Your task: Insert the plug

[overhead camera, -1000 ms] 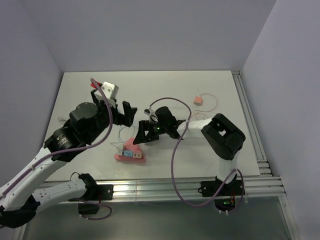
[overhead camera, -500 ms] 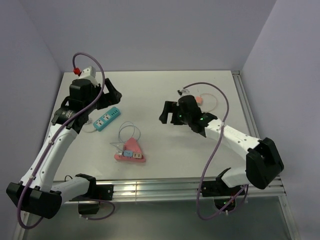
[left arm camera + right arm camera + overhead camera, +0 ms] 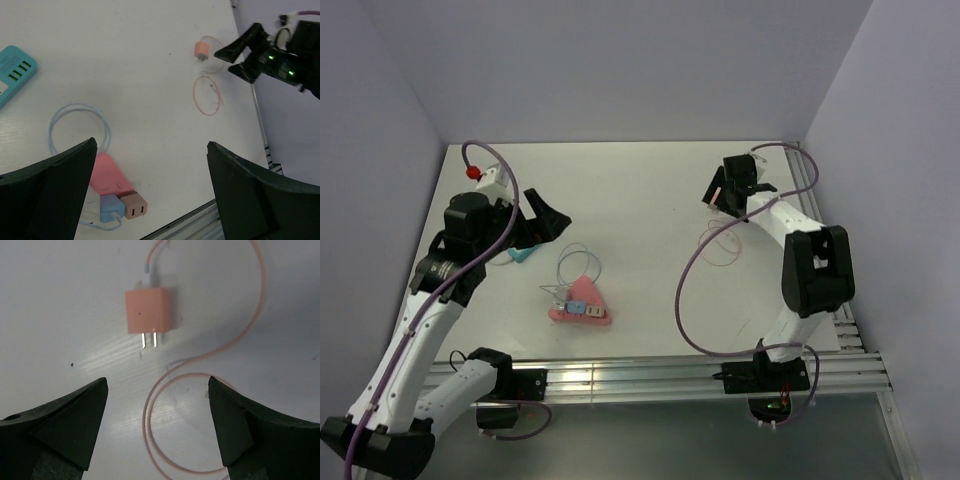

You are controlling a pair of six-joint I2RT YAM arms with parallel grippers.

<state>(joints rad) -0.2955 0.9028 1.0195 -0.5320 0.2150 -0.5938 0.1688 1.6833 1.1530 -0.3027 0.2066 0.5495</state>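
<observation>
Our right gripper [image 3: 157, 390] spread wide, orange plug [image 3: 149, 311] lying just ahead of its fingertips, prongs pointing back at us, our left gripper [image 3: 151, 150] spread too, pink socket block [image 3: 107, 172] near one finger.

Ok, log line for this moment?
right end effector: open, near orange plug, no contact | left end effector: open, empty | orange plug: flat on table, not inserted

Salmon-orange square plug [image 3: 148, 310], two silver prongs [image 3: 144, 340], thin cable [image 3: 144, 425] same salmon. Teal plastic power strip [image 3: 12, 67]. White matte surface [image 3: 125, 50]. Fingers [image 3: 55, 420] black.
</observation>
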